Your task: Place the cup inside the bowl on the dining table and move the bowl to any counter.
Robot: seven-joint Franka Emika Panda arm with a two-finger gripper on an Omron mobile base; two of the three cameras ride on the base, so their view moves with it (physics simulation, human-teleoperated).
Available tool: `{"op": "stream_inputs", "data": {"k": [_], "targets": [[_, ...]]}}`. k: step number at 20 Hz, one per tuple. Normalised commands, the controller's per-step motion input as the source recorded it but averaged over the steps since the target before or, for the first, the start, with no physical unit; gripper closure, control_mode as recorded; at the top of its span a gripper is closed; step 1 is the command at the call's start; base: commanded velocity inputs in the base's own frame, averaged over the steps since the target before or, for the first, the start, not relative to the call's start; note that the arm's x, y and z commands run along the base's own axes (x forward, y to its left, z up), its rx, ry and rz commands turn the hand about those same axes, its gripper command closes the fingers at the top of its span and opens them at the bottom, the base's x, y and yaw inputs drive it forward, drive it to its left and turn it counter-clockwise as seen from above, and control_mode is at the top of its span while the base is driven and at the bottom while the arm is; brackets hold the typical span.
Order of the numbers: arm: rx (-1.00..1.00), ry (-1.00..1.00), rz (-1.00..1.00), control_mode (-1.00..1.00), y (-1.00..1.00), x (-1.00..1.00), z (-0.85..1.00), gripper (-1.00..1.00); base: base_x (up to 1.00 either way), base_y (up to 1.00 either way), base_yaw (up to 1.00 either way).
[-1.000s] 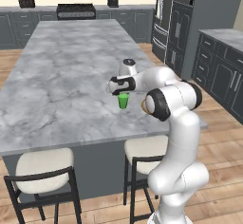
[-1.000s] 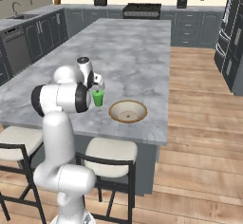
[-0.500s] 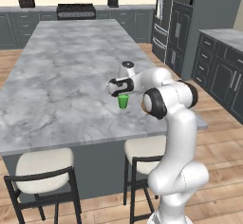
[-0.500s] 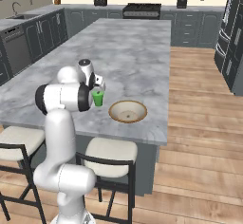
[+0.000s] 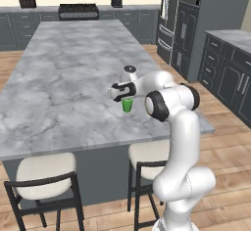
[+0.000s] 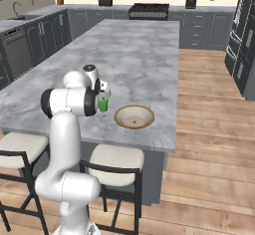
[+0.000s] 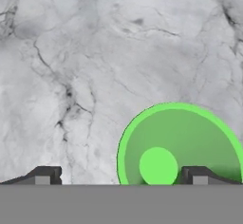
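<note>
The small bright green handleless cup (image 7: 179,144) stands upright on the grey veined marble table (image 5: 59,83), near its front edge, seen from straight above in the hand view with its mouth open. The fingers (image 7: 193,174) stand spread wide and hold nothing; one tip overlaps the cup's rim in that view, the other lies off to its side over bare marble. The gripper (image 5: 123,92) hovers just above the cup. The wide shallow tan-rimmed bowl (image 6: 134,117) sits just beside the cup, apart from it.
</note>
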Motion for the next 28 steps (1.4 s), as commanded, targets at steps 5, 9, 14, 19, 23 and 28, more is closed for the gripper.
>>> {"op": "stream_inputs", "data": {"k": [5,9,14,19,23,28], "targets": [[0.0,0.0,0.0,-1.0,0.0,0.12,-0.15,-1.0,0.0,0.0,0.0],[0.0,0.0,0.0,-1.0,0.0,0.17,-0.24,-1.0,0.0,0.0,0.0],[0.0,0.0,0.0,-1.0,0.0,0.11,-0.17,-1.0,0.0,0.0,0.0],[0.0,0.0,0.0,-1.0,0.0,0.0,0.0,1.0,0.0,0.0,0.0],[0.0,0.0,0.0,-1.0,0.0,0.0,0.0,1.0,0.0,0.0,0.0],[0.0,0.0,0.0,-1.0,0.0,0.0,0.0,1.0,0.0,0.0,0.0]]}}
